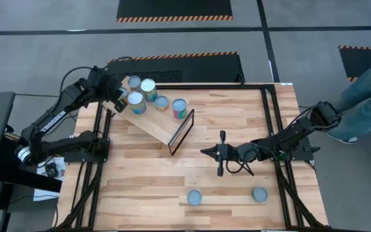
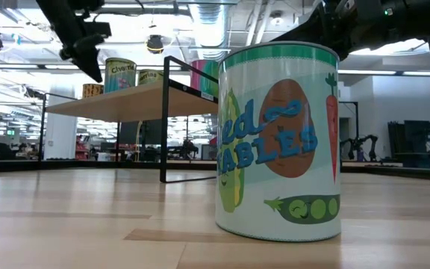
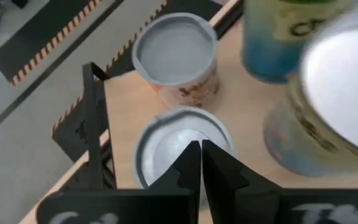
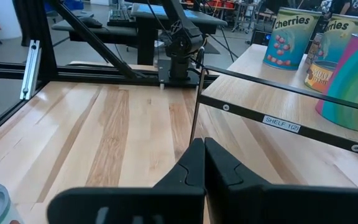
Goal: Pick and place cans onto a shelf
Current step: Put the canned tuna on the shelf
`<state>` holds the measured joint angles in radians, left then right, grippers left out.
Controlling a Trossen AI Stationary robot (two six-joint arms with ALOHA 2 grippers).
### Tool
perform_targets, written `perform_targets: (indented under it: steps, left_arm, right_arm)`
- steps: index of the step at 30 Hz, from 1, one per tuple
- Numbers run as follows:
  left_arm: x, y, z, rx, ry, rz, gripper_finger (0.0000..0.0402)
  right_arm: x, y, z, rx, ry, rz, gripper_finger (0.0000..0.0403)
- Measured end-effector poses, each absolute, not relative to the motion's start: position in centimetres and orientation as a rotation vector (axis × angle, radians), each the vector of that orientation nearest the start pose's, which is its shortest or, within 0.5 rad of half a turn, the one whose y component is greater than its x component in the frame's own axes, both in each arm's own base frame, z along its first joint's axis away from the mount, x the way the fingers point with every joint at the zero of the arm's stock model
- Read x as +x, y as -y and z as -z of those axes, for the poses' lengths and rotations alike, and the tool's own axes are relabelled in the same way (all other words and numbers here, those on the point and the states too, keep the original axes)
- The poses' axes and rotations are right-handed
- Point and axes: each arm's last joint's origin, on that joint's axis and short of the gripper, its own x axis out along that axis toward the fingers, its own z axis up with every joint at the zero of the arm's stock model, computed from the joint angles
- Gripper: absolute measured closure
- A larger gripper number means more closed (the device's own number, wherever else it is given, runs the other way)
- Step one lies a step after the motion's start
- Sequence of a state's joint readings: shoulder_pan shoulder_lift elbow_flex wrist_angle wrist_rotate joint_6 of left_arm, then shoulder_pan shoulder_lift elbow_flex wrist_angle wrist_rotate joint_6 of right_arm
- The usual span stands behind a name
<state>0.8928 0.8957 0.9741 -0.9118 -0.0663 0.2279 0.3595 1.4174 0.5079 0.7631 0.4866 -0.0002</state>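
The light wood shelf (image 1: 163,125) slants across the table's far left, its dark-framed end (image 1: 181,136) toward the middle. Several cans stand on it, among them a teal one (image 1: 180,107) and two with bright tops (image 1: 149,87). My left gripper (image 3: 199,149) is shut just over the pale top of a can (image 3: 166,146) at the shelf's far left end (image 1: 120,100). Two more cans (image 1: 194,197) (image 1: 259,194) stand on the table near its front edge. One of them fills the low view (image 2: 278,142). My right gripper (image 1: 205,153) is shut in mid-table, holding nothing. My left gripper's shut fingertips (image 3: 191,155) come slanting down from the table's left side over the round top of the can (image 3: 160,134). Whether they touch that top I cannot tell. The can stands upright on the shelf.
Black frame rails (image 1: 268,116) run along the table's left, far and right edges. A person's leg (image 1: 369,96) shows beyond the right edge. Bare tabletop lies between the shelf's framed end and the two front cans.
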Motion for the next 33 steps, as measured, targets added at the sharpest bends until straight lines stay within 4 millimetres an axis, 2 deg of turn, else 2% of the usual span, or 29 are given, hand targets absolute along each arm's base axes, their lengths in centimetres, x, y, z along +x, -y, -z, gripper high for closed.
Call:
perform_targets:
  steps: [8,16,21,25,29,33]
  left_arm:
    - [10.9,-13.8,-30.7,-0.173,-0.940,-0.788,0.0401]
    - [10.0,-12.7,-32.2,-0.128,-0.843,-0.813,0.0401]
    - [8.1,-10.3,-34.3,-0.075,-0.700,-0.829,0.0401]
    - [6.5,-7.4,-35.2,-0.038,-0.530,-0.749,0.0401]
    - [4.8,-4.4,-34.5,0.019,-0.324,-0.620,0.0402]
    - [3.0,-2.0,-32.3,0.061,-0.128,-0.534,0.0401]
  right_arm:
    - [25.7,-8.2,-19.4,-0.061,-0.134,0.127,0.0391]
    - [25.7,-8.2,-19.4,-0.060,-0.134,0.127,0.0391]
    - [25.7,-8.2,-19.4,-0.060,-0.134,0.127,0.0391]
    - [25.7,-8.2,-19.4,-0.067,-0.135,0.128,0.0391]
    - [25.7,-8.2,-19.4,-0.073,-0.134,0.131,0.0391]
    - [25.8,-8.7,-19.8,-0.104,-0.127,0.122,0.0391]
